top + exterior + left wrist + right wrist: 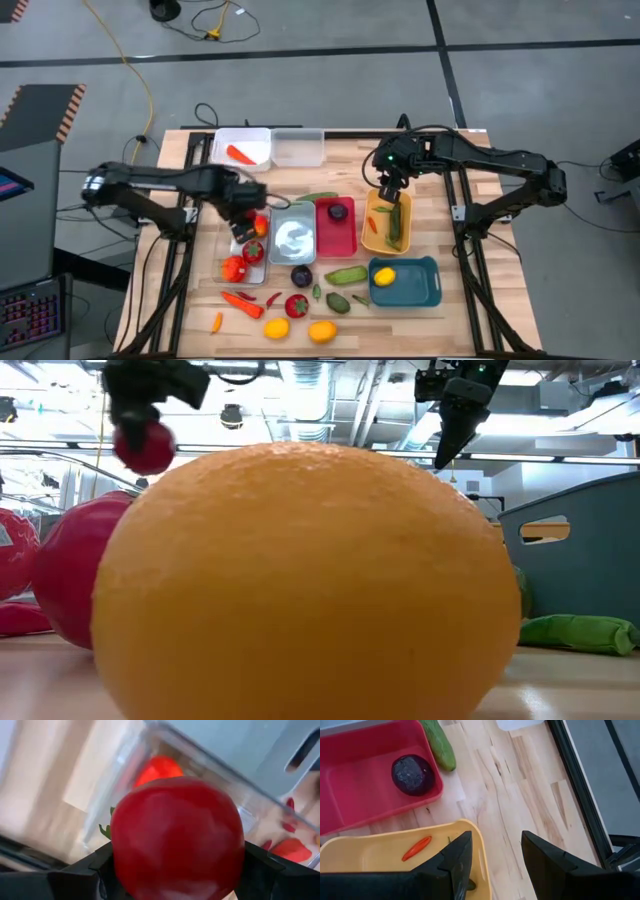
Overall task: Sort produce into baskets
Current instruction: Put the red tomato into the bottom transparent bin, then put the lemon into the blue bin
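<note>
Roughly half sorted from my seat. Left gripper (175, 870) clamps red tomato (177, 837) over clear bin (247, 243). Right gripper (495, 855) empty, part open, over yellow bin (372, 238). About 10 pieces (300, 303) loose near edge.

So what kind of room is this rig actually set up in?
Probably a lab or workshop, not a kitchen. The wooden table stands on a bare grey floor with loose cables running across it, and the low view shows exposed ceiling ducting beyond the toy orange.
</note>
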You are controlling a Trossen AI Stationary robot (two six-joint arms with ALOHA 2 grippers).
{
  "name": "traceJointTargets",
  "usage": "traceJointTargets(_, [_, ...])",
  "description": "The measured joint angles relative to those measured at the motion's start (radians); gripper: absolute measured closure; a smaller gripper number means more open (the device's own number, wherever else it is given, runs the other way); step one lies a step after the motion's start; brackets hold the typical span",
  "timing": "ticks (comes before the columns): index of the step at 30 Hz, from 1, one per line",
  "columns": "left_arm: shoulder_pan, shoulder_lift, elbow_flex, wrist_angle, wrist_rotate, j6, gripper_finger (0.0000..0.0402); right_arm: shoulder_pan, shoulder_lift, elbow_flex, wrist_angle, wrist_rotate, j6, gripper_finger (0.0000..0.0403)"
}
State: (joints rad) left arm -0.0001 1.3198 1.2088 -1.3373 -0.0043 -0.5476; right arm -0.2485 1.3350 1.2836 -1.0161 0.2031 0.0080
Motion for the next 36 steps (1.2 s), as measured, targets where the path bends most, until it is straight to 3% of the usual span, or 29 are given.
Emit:
traceJointTargets(5, [-0.043,-0.099,-0.159,0.075,0.001,-0.041,0.0142,0.000,0.000,0.000,0.000,-0.001,0.045,0.0204])
traceJointTargets(10, [-0.045,-0.111,-0.233,0.073,-0.001,-0.041,0.0142,0.000,0.000,0.000,0.000,-0.004,0.045,0.0204])
traceJointTargets(31, [-0.045,-0.076,-0.246,0.099,0.019,-0.023,0.0042,0.000,0.000,0.000,0.002,-0.023,0.046,0.0204])
traceJointTargets(36, [-0.045,-0.076,-0.246,0.099,0.019,0.033,0.0038,0.038,0.000,0.000,0.041,-0.025,0.046,0.0204])
